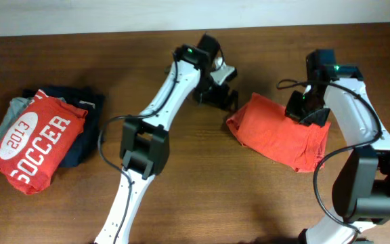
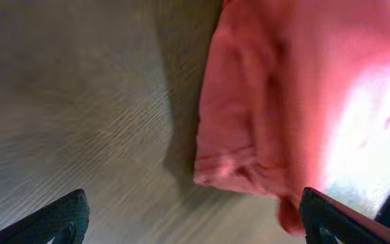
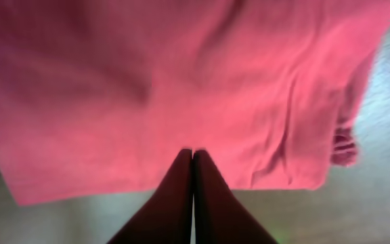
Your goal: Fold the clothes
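Orange-red cloth sits right of centre on your wooden table (image 1: 235, 196): the T-shirt (image 1: 276, 132) lies folded into a thick, slanted rectangle, plain side up, with its left corner pointing toward the middle of the table. Your left claw (image 1: 217, 93) hangs just beside that corner, a little to the far side of it. Its wrist camera shows the two dark fingers (image 2: 63, 217) spread wide apart, bare wood between them, and the T-shirt's rumpled folded edge off to the right. Your right claw (image 1: 308, 108) is over the far right part of the T-shirt. From its wrist camera the fingers (image 3: 175, 196) are pressed tight together, their tips lying over the cloth, and you cannot tell whether any fabric is pinched between them. Well apart, at the left end of the table, a folded red shirt (image 1: 36, 146) with white "2013 SOCCER" lettering lies on top of a dark navy garment (image 1: 80, 102) and a grey garment (image 1: 5, 118).
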Controlling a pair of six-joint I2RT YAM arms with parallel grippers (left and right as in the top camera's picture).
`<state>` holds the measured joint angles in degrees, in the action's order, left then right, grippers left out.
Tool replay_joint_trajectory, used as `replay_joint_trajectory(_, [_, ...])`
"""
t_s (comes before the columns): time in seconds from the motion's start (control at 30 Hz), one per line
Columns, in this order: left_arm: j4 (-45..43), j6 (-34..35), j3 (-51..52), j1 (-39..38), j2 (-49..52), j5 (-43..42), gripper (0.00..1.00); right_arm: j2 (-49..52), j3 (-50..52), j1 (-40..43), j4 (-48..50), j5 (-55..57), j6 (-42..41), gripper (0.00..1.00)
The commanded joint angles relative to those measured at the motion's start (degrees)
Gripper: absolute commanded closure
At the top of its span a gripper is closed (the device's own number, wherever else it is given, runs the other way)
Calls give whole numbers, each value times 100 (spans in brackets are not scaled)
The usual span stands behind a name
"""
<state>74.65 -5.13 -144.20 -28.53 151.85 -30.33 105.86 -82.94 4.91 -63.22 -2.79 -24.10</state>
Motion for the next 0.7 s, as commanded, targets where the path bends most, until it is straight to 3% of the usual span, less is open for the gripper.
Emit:
replay_joint_trajectory(0.0, [-33,-118,22,2,168,-334,1,179,487,166,234,-339,-229,96])
replay_joint_trajectory(0.33, [-184,-120,22,-59,197,-341,1,417,1488,374,1307,-525,-240,96])
replay_joint_trajectory(0.67, [-345,-149,22,-490,282,-564,2,417,1528,376,1338,-516,-238,96])
